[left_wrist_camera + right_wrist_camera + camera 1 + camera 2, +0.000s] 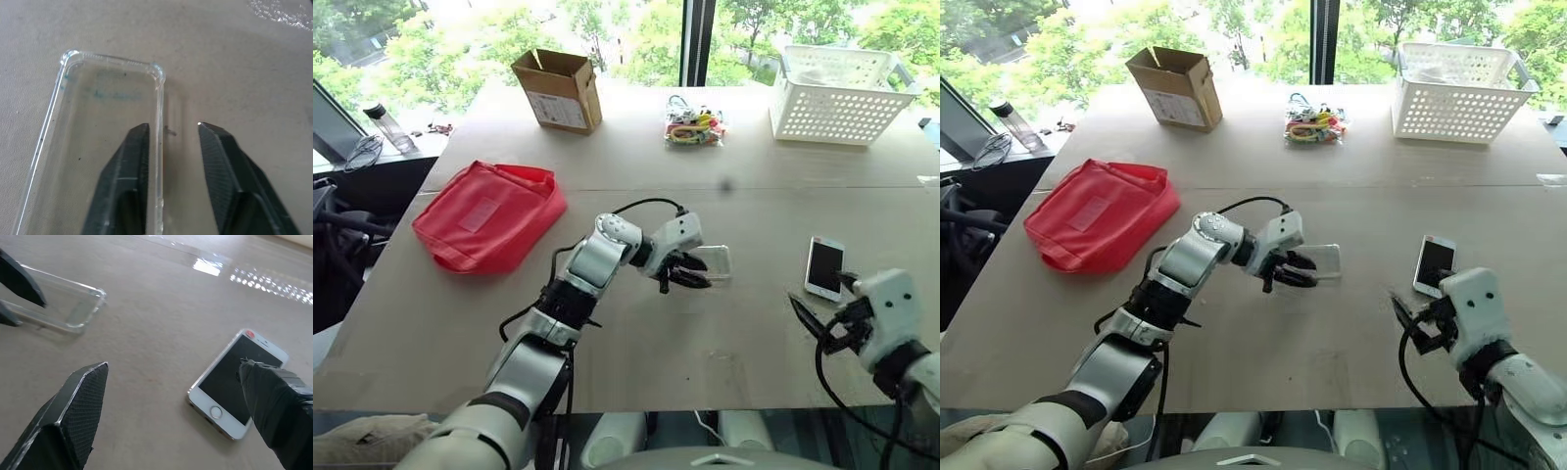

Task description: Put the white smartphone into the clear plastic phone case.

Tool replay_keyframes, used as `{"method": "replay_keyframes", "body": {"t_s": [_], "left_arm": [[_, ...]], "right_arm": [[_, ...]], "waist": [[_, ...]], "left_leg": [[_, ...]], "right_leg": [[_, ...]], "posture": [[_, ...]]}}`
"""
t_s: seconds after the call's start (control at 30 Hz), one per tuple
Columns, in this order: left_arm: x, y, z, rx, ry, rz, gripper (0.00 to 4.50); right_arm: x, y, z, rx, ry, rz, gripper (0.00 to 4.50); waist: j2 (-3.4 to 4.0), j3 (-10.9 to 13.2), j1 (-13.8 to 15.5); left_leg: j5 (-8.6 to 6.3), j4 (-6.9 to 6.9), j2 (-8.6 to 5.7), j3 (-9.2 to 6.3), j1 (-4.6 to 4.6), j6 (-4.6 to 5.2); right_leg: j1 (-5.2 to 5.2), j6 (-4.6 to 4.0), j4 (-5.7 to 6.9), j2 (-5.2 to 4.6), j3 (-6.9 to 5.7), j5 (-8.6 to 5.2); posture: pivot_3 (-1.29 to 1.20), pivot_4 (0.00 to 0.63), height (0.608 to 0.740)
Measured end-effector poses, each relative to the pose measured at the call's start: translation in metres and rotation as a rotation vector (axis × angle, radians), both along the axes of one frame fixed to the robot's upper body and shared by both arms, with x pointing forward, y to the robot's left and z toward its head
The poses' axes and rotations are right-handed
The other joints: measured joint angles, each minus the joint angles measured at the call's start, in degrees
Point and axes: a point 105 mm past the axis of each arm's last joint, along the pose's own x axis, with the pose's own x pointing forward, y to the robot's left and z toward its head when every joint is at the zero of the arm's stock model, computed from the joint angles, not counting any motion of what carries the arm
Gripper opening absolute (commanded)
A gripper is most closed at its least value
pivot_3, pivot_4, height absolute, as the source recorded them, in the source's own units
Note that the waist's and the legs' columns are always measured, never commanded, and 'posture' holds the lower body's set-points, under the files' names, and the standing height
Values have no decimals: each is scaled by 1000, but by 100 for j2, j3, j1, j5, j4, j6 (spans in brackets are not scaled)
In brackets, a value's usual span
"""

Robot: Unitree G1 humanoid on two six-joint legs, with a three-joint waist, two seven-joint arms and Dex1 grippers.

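Head views: the clear plastic phone case (713, 262) lies flat on the table (636, 333), at the left gripper (685, 274)'s 2 o'clock. The white smartphone (823, 267) lies at 12 o'clock from the right gripper (822, 308).

Left wrist view: jaws part-open, straddling the case's long edge, clamping nothing.

Right wrist view: jaws wide, empty; phone screen-up between the fingertips (85, 382).

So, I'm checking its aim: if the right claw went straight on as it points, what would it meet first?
Probably the phone, lying screen-up on the table just ahead of the open right claw; depth is uncertain.
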Motion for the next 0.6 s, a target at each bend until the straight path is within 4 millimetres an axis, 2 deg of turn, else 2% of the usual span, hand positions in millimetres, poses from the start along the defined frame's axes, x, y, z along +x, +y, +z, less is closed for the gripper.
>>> {"method": "replay_keyframes", "body": {"t_s": [0.03, 0.07, 0.13, 0.2, 0.3, 0.47, 0.6], "left_arm": [[-1, 1, 3, -12, -11, 2, 3389], [-3, 3, 8, -34, -22, 7, 4106], [-9, 6, 24, -126, -36, 15, 4487], [-18, 9, 48, -254, -59, -7, 4487], [-26, 14, 69, -338, -87, -25, 4487], [-25, 20, 77, -368, -124, 8, 4487], [-25, 20, 80, -378, -144, 12, 4487]], "right_arm": [[2, -2, -1, 8, 7, -19, 4500], [4, -4, -4, 11, 21, -46, 4500], [12, -9, -10, 29, 44, -121, 4500], [25, -12, -18, 55, 65, -221, 4500], [38, -12, -26, 56, 93, -288, 4500], [62, -14, -33, 70, 115, -410, 4500], [70, -16, -36, 84, 128, -466, 4500]], "waist": [[4, -2, -12], [9, -5, -17], [10, -5, -23], [13, -6, -33], [23, -12, -26], [31, -16, -26], [35, -17, -22]], "left_leg": [[0, -1, 0, 3, 0, -1], [0, -3, 0, 5, 0, -2], [0, -5, 1, 6, -2, -4], [1, -6, 2, 12, -5, -6], [1, -7, 2, 17, -8, -7], [2, -7, 1, 26, -7, -9], [3, -8, 1, 28, -8, -9]], "right_leg": [[-2, 0, 0, 0, 3, 0], [-5, -1, 0, -1, 4, 0], [-10, -3, -1, 0, 6, 2], [-19, -8, 2, -1, 13, 5], [-25, -10, 4, 2, 15, 6], [-27, -15, 5, 7, 22, 10], [-30, -16, 8, 8, 24, 11]], "posture": [[0, 150, 740], [0, 150, 740], [0, 150, 740], [0, 150, 740], [0, 150, 740], [0, 150, 740], [0, 150, 740]]}}
